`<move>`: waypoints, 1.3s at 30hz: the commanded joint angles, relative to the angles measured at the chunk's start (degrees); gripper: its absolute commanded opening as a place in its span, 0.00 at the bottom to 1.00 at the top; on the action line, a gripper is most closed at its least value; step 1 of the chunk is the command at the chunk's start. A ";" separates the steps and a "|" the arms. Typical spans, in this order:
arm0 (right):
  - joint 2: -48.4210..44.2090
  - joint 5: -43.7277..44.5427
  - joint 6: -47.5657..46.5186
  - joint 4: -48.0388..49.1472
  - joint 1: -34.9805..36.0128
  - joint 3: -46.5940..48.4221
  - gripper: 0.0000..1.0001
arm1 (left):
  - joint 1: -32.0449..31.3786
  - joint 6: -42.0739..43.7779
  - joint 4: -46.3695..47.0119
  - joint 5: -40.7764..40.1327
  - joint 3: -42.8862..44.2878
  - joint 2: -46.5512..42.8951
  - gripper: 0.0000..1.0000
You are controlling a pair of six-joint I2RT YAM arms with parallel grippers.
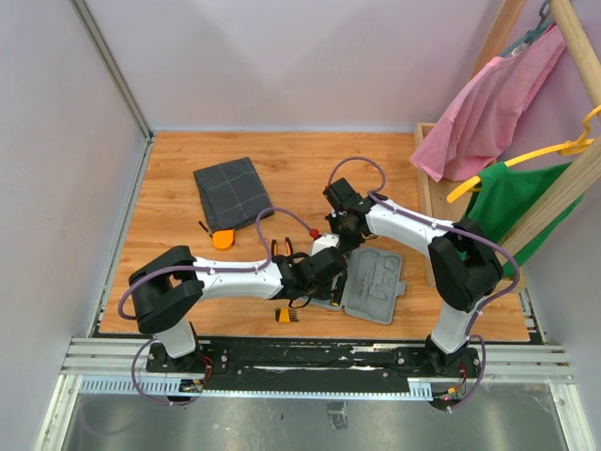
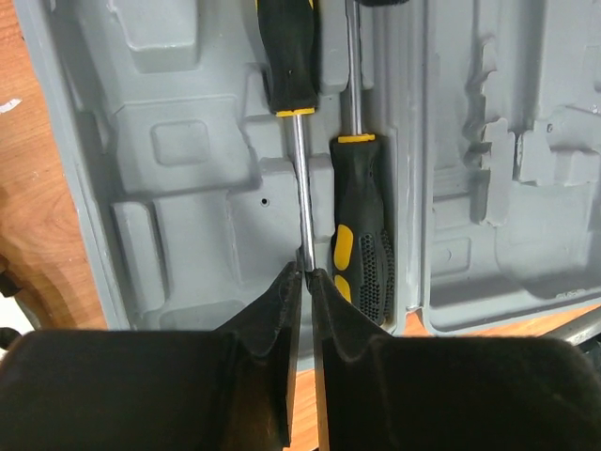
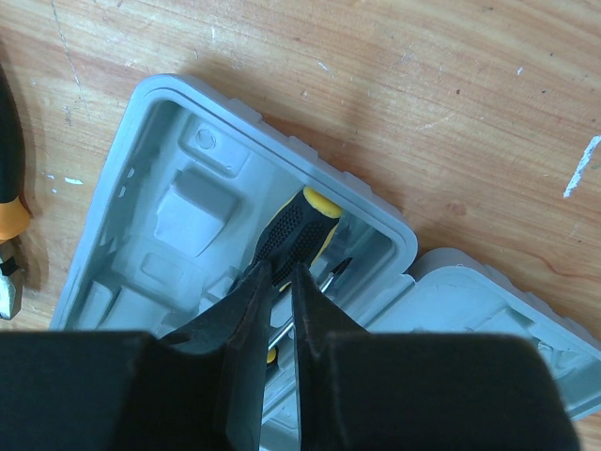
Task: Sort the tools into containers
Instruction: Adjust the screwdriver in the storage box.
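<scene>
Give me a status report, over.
Left gripper astride the shaft of one screwdriver inside the grey case, grip unclear. Right gripper shut, over the same case. Second screwdriver lies alongside. Pliers out on the table.

2 screwdrivers [image 2: 357, 216] in case [image 1: 380, 282], bit holder [image 1: 284, 315] L, pouch [image 1: 228, 191] behind L

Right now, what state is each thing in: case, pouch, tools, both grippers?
Left gripper: shut on the shaft of the first screwdriver.
Right gripper: nearly shut, over the plastic case.
Plastic case: open, lying flat.
First screwdriver: in the case, pinched.
Second screwdriver: lying in the case beside it.
Fabric pouch: flat on the table.
Pliers: on the table, unsorted.
Bit holder: on the table, unsorted.
Round orange piece: on the table, unsorted.
</scene>
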 commanded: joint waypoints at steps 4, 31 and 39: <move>2.81 2.91 -0.38 -2.51 0.92 -2.30 0.14 | -0.04 1.35 0.07 -2.04 0.89 1.62 0.15; 2.20 2.71 -0.61 -2.51 0.92 -3.30 0.14 | -0.17 3.22 -12.20 -1.36 -0.07 5.67 0.07; 2.11 2.62 -0.64 -2.50 0.93 -3.36 0.14 | -0.60 4.23 -12.95 0.74 -2.61 4.31 0.05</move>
